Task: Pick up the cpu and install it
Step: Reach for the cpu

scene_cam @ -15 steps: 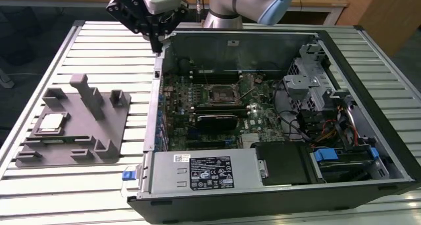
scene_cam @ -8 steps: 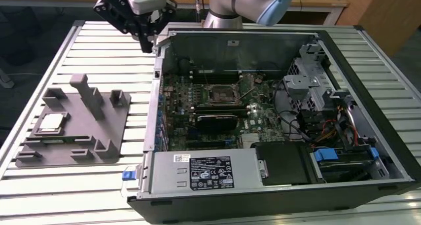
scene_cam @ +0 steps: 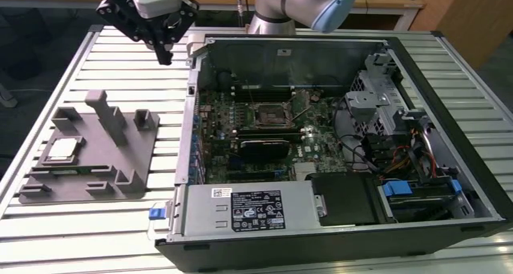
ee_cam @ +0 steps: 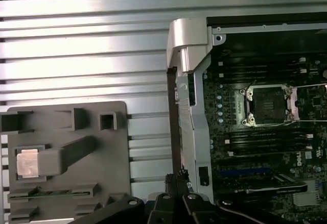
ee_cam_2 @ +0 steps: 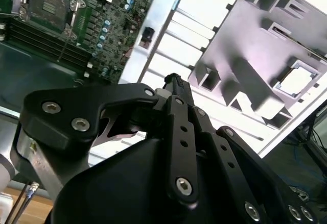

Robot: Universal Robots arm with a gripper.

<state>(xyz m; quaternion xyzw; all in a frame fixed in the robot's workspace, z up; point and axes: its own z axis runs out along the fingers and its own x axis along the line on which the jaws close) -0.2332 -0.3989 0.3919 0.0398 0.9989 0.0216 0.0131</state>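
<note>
"Claw (scene_cam: 166, 56) first. Is it holding anything?"

"No. Its two fingers are pressed together and nothing is between them. It hangs up high over the far part of the worktop (scene_cam: 120, 70), with its tips pointing down."

"Now start from the exterior view's left. What is there?"

"A grey holder (scene_cam: 72, 187) lies on the worktop. The cpu (scene_cam: 64, 149) sits flat in a pocket of it, shiny side up. Nothing is touching it."

"So which way is the cpu from the claw?"

"It is off to the exterior view's left, nearer, and lower down. The two are well apart. The cpu looks about square, so I don't think it has a long side to line up with."

"And what is to the right of the claw?"

"The open computer case (scene_cam: 289, 60) is there. The claw hangs just beside its far left corner. Deep inside is the socket (scene_cam: 273, 113), a silvery metal frame with a dark middle. I think it is empty. So the cpu is not picked up yet, and it is not put in."
</note>
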